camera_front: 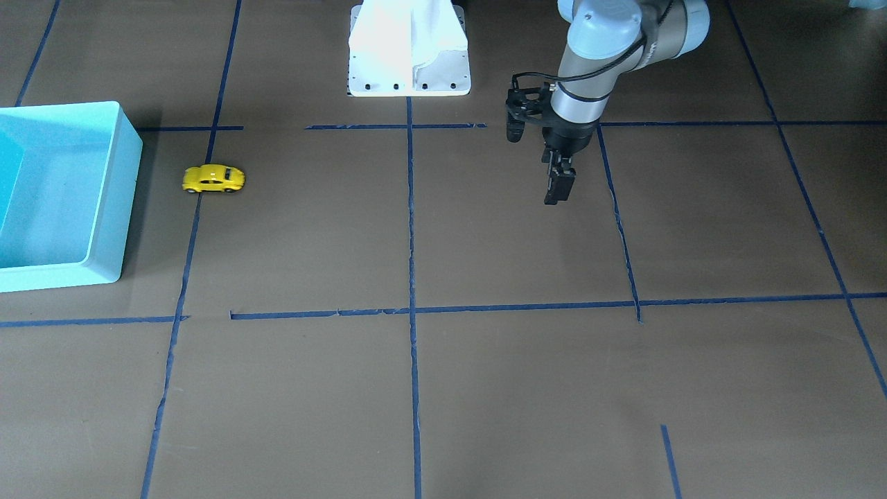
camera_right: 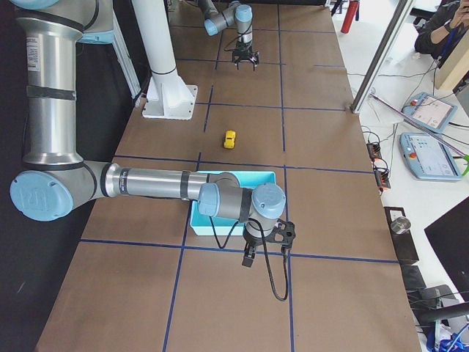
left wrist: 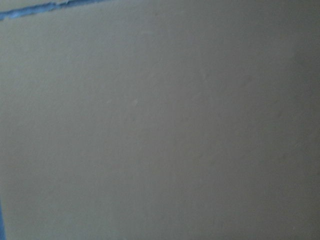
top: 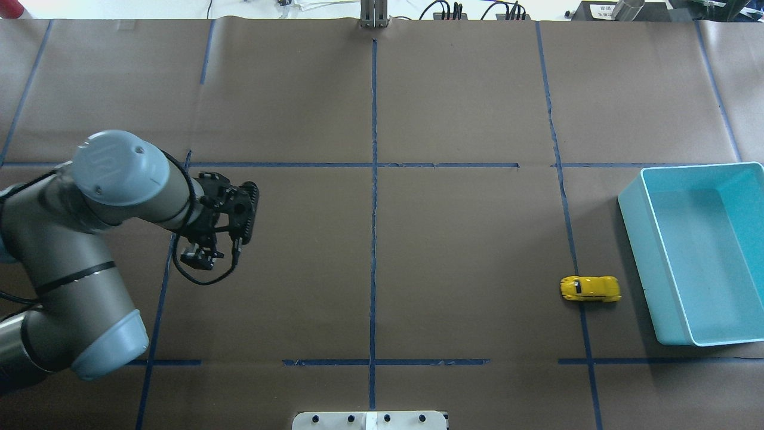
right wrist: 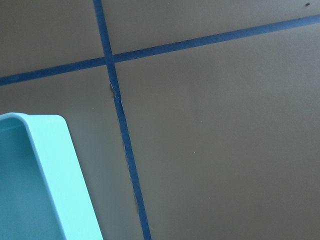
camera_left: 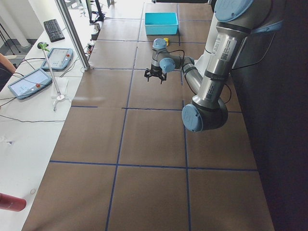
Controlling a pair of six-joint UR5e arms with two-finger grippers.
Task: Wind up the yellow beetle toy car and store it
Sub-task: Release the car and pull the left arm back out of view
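Looking from the front, the car (camera_front: 213, 179) sits on its wheels on the table (camera_front: 485, 242), across a line of tape (camera_front: 410, 208), just beside the bin (camera_front: 104, 270) but outside it. The left gripper (camera_front: 560, 186) hangs over bare table, well apart from the car, fingers pointing down. It shows edge-on here, but I can tell the jaws are parted.

Overhead: the car (top: 590, 289) lies alongside the bin's (top: 630, 209) long wall, and the left gripper (top: 203, 258) is far across the table, jaws open.

Left end: the car (camera_left: 166, 40) is a yellow speck next to the bin (camera_left: 161, 21).

Right end: the right gripper (camera_right: 250, 255) hovers just beside the bin (camera_right: 272, 176), well apart from the car (camera_right: 230, 138), and its jaws stand open.

Left wrist: blurred brown table (left wrist: 160, 130).

Right wrist: a bin (right wrist: 55, 165) corner and crossing tape (right wrist: 125, 145)
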